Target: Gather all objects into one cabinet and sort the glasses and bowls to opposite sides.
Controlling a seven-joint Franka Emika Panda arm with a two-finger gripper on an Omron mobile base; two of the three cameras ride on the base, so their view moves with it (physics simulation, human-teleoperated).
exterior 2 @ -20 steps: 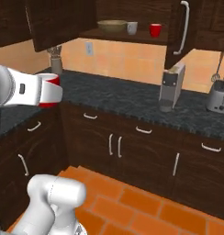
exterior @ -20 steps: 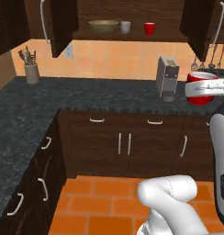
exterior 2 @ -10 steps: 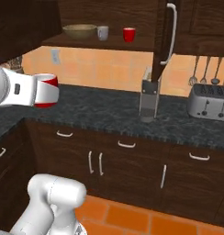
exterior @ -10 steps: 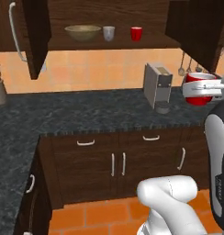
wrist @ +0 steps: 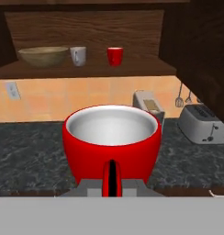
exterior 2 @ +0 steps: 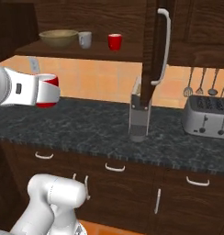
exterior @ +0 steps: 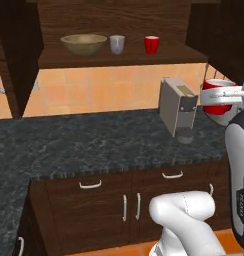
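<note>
A dark kitchen: black speckled counter (exterior: 94, 145) over brown low cabinets, orange tiled wall behind, and above it the open wall cabinet (exterior 2: 155, 50) with its door swung out, silver bar handle facing the room.

On the cabinet's shelf, left to right: the tan bowl (exterior: 84, 44), just beside it the grey cup (exterior: 117, 44), then, a little apart, a red cup (exterior: 151, 44). The shelf to the right of that red cup is bare.

The gripper (wrist: 112, 183) is shut on the handle of a wide red mug (wrist: 112, 140), white inside, held upright below the shelf and in front of it, out over the counter's front edge.

Between mug and cabinet, on the counter under the shelf's right end, stands a grey box-like appliance (exterior: 178, 106). The open door hangs right of it in the right base view. Beyond the door sits a toaster (exterior 2: 209, 117), with utensils (exterior 2: 200, 83) hanging on the wall above it.
</note>
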